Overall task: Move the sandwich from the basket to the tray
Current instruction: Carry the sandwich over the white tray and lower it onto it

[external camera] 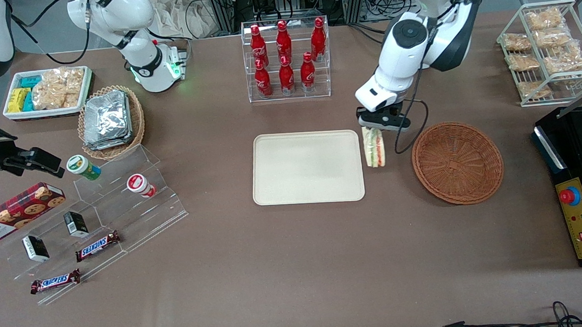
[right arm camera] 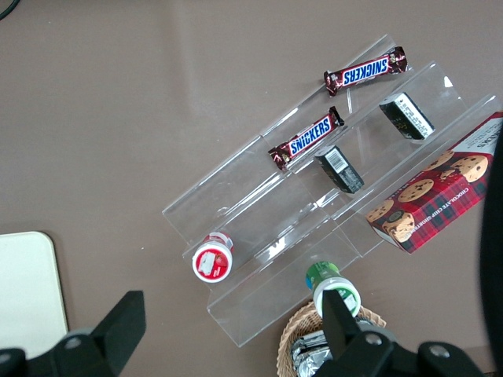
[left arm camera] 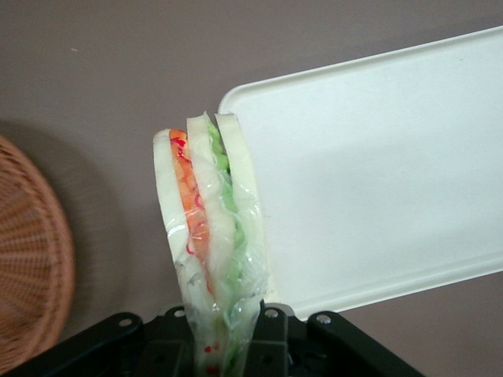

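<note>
Left gripper (external camera: 375,128) pinches the sandwich (external camera: 374,147) by one end, fingers clamped on the wrap; the wedge hangs below it, clear of the table. In the wrist view the gripper (left arm camera: 228,330) grips the wrapped end and the sandwich (left arm camera: 211,216) shows pale bread with orange-red and green layers edge-on.

Just beside the gripper, toward the parked arm's end, lies the tray (external camera: 307,167), nothing on it; the sandwich sits at its edge, about over the rim. In the wrist view the sandwich overlaps the tray (left arm camera: 377,173) corner. On the gripper's other flank, toward the working arm's end, sits the basket (external camera: 457,162), nothing in it; only a slice of its weave (left arm camera: 31,259) shows from the wrist.

Farther from the front camera than the gripper: clear bottle rack (external camera: 286,59) holding six red bottles. Well apart toward the parked arm's end: tan wicker basket (external camera: 111,121) with foil packets, white tray (external camera: 47,92) with snack packets.

Right wrist view alone shows the clear stepped stand (right arm camera: 330,188) close up: two Snickers bars (right arm camera: 308,140), two small dark boxes, cookie box (right arm camera: 440,188), red-lidded cup (right arm camera: 213,258), green-lidded cup (right arm camera: 334,289).
</note>
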